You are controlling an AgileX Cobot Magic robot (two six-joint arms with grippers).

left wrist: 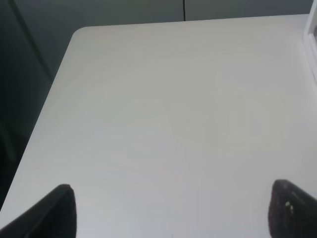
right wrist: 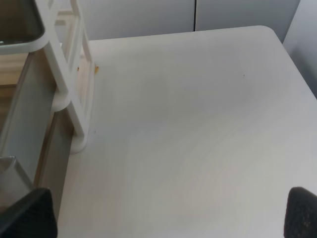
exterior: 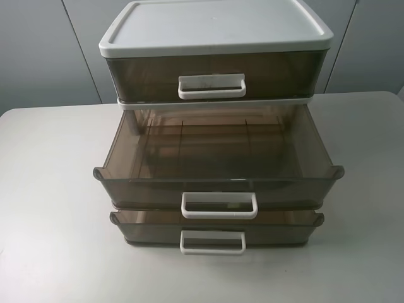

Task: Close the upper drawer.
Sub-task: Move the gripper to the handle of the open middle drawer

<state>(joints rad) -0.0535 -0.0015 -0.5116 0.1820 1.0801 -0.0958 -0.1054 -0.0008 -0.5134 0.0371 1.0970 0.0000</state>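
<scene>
The three-drawer unit stands on the white table. The upper drawer, shallow smoky-brown plastic with a clean white loop handle, is pulled far out towards the front and looks empty. The taller top-tier drawer is shut. The lowest drawer is pulled far out too. Neither gripper shows in the exterior high view. My left gripper is open over bare table to the unit's left. My right gripper is open over bare table beside the unit's white frame and a smoky drawer side.
The white table has rounded corners; its left edge and far right corner show in the wrist views. Grey wall panels stand behind the table.
</scene>
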